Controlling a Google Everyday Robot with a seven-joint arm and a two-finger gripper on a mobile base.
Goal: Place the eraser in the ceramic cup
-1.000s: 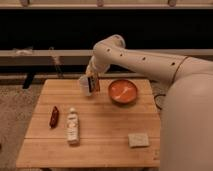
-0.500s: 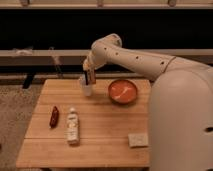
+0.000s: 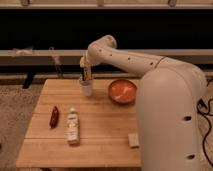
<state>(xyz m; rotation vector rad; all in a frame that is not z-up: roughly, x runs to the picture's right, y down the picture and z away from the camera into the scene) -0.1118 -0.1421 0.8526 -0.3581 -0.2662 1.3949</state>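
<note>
The white ceramic cup (image 3: 86, 89) stands upright near the far edge of the wooden table (image 3: 102, 150), left of the orange bowl. My gripper (image 3: 86, 76) points down right above the cup's mouth. It is opening around the eraser (image 3: 88, 73), a dark bar with a reddish stripe standing upright, its lower end at the cup's rim. How far the eraser reaches into the cup is hidden.
A shallow orange bowl (image 3: 122, 91) sits right of the cup. A white bottle (image 3: 73, 125) and a slim dark-red pointed item (image 3: 54, 116) lie at the front left. A beige pad (image 3: 133, 140) lies front right. My white arm body (image 3: 170, 115) covers the table's right side.
The gripper with the eraser has moved a little sideways to just above the cup. The items on the table have not moved.
</note>
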